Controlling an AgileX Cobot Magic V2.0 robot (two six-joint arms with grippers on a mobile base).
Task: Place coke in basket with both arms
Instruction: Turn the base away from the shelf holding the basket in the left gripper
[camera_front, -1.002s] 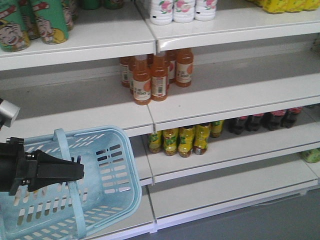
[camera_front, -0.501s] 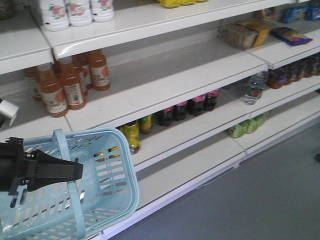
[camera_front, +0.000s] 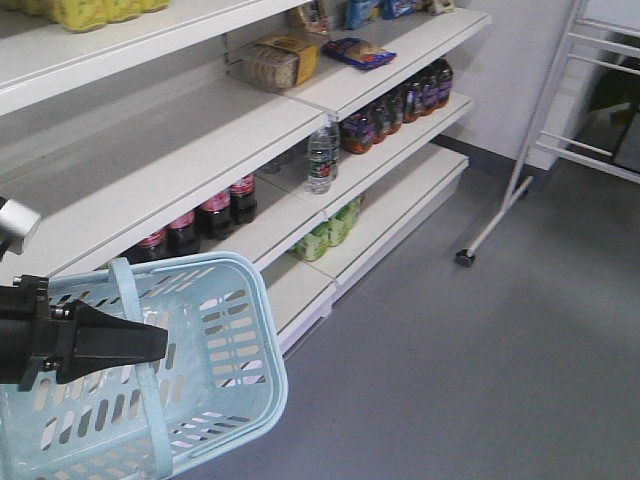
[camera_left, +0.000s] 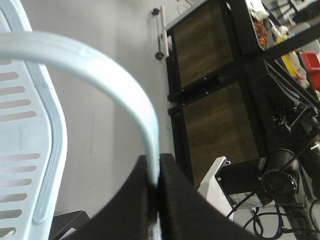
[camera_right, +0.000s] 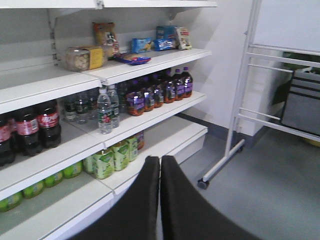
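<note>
The light blue basket (camera_front: 262, 330) hangs at the lower left of the front view. My left gripper (camera_front: 160, 343) is shut on its thin loop handle (camera_left: 105, 67). The left wrist view shows that handle pinched between the black fingers of the left gripper (camera_left: 153, 164). Dark coke bottles (camera_front: 213, 212) with red labels stand in a row on a middle shelf, beyond the basket. The same coke bottles (camera_right: 46, 123) sit far left in the right wrist view. My right gripper (camera_right: 160, 159) is shut with nothing in it, well away from them. The basket looks empty.
White shelving (camera_front: 200, 150) runs diagonally across the front view. It carries water bottles (camera_front: 320, 160), purple-labelled bottles (camera_front: 400, 100), green drinks (camera_front: 328, 228) and snack packs (camera_front: 280, 58). A white wheeled rack (camera_front: 535, 160) stands on the grey floor (camera_front: 480, 360) at right.
The view has swung right along the shelves; the orange and yellow drinks have left view, and the shelf end, rack and floor now show. Basket and left gripper hold the same place.
</note>
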